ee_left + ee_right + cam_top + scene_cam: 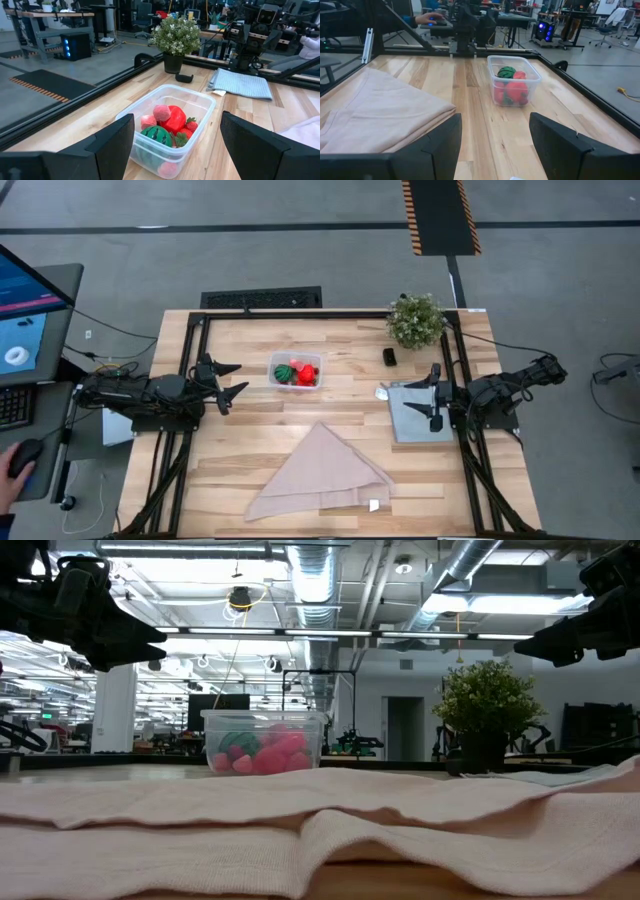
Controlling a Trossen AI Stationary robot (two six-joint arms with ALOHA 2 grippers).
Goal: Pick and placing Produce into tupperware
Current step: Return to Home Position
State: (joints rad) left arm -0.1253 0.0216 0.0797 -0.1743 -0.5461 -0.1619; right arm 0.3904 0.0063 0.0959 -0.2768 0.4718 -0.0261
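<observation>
The clear tupperware (296, 371) stands on the table's far middle and holds the produce: a green striped ball (156, 135), a red pepper-like piece (175, 119), pink and red berry bits. It also shows in the low view (263, 743) and right wrist view (514, 80). My left gripper (229, 381) hovers open just left of the tub, above the table, touching nothing. My right gripper (435, 397) hangs open over the grey panel at the table's right, holding nothing.
A beige folded cloth (320, 472) lies on the near middle of the table. A grey square panel (418, 412) sits at the right, a potted plant (416, 320) at the far right corner, a small black object (389, 357) beside it. A person's hand rests on a mouse (22, 457) off the table's left.
</observation>
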